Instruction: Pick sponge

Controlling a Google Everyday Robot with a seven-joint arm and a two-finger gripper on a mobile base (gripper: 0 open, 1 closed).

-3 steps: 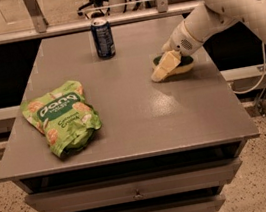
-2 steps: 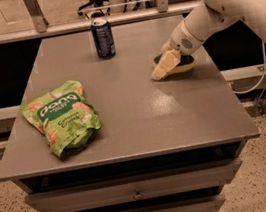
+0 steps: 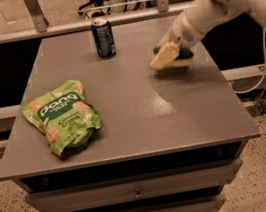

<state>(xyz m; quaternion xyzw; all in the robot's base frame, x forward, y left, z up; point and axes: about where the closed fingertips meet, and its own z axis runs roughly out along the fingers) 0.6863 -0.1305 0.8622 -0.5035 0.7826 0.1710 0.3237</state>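
Note:
The sponge (image 3: 165, 56) shows its pale yellow foam, with its dark green scouring side on top. It is about level at the right side of the grey table (image 3: 141, 127), just above the surface. My gripper (image 3: 174, 45) reaches in from the upper right on the white arm and is shut on the sponge's middle. The grip point itself is partly hidden by the wrist.
A blue drink can (image 3: 103, 37) stands upright at the back middle of the table. A green snack bag (image 3: 62, 115) lies flat at the front left. The table's right edge is close to the sponge. Drawers sit below the tabletop.
The sponge and the gripper have risen slightly off the table. The can and the snack bag have not moved.

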